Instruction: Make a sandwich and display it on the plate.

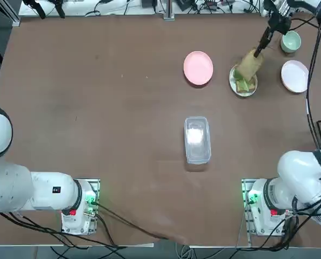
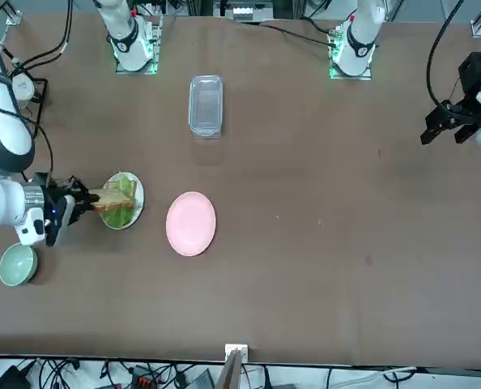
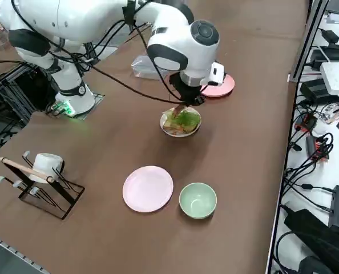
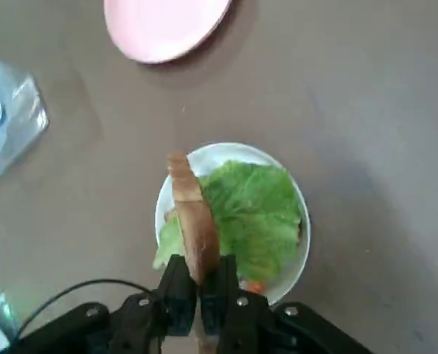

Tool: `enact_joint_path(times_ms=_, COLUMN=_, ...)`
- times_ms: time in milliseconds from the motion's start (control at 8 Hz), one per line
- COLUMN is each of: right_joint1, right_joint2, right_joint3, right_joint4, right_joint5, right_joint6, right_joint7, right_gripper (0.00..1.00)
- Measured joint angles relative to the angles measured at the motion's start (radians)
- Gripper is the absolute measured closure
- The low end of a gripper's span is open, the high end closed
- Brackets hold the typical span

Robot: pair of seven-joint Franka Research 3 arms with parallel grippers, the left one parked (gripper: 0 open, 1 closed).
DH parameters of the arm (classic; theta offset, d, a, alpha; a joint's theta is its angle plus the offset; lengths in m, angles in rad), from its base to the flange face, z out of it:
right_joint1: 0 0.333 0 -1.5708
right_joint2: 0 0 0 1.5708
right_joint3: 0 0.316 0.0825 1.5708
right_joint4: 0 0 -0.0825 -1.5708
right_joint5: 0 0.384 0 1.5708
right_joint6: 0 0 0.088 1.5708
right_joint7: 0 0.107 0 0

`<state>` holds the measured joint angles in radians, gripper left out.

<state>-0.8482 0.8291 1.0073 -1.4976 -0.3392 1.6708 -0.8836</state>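
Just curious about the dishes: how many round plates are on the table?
3: a white plate under the lettuce, below the right gripper; a pink plate nearer mid-table; a pale pink plate beside the green cup.

Bread slice on edge, lettuce maybe covering plate

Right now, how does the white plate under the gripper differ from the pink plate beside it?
The white plate carries lettuce and bread; the pink plate carries nothing. The right gripper, shut on a bread slice, hangs over the white plate; nothing hangs over the pink plate. Both are small, round and similar in width.
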Motion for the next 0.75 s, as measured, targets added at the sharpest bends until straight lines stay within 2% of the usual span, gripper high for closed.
enact_joint_path(times_ms=750, right_joint1=0.021, right_joint2=0.001, right_joint3=0.021, right_joint4=0.0, right_joint5=-0.103, right_joint6=-0.072, right_joint7=-0.037, right_gripper=0.92)
